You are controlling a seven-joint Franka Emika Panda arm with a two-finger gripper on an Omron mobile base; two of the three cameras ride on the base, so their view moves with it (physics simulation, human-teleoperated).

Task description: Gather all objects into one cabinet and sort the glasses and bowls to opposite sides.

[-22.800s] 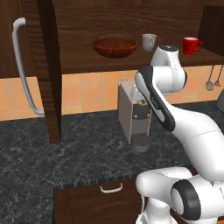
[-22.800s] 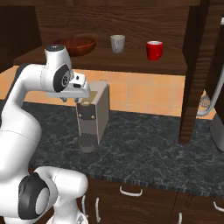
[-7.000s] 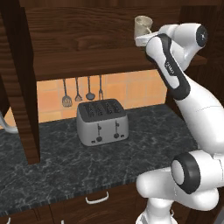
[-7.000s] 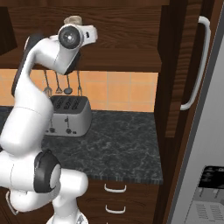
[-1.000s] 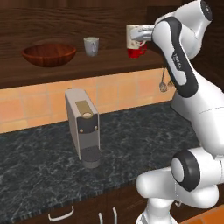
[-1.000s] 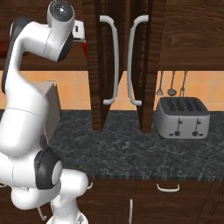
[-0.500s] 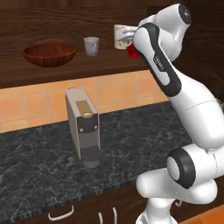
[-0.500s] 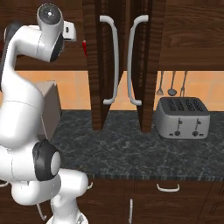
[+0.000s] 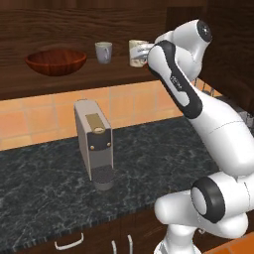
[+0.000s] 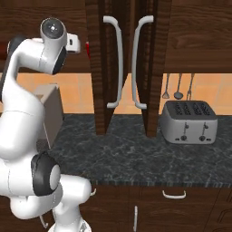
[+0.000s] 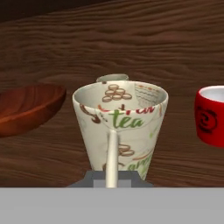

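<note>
cream mug [image 11: 120, 127] outer front: "tea" in green letters, 1 word
cream mug outer front, below "tea": green letters, partly hidden
red mug [image 11: 211, 114]: dark swirl mark, no letters

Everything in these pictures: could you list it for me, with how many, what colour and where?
wooden bowl: one, reddish-brown, left on the shelf
grey mug: one, pale grey, on the shelf right of the bowl
cream mug: one, cream with printed "tea", held at the shelf between bowl and red mug
red mug: one, glossy red, right of the cream mug
coffee machine: one, grey, on the dark counter
toaster: one, grey, on the counter
cabinet doors: two, dark brown, grey curved handles
utensils: three, hanging above the toaster
gripper: one, jaws closed on the cream mug's handle
</note>
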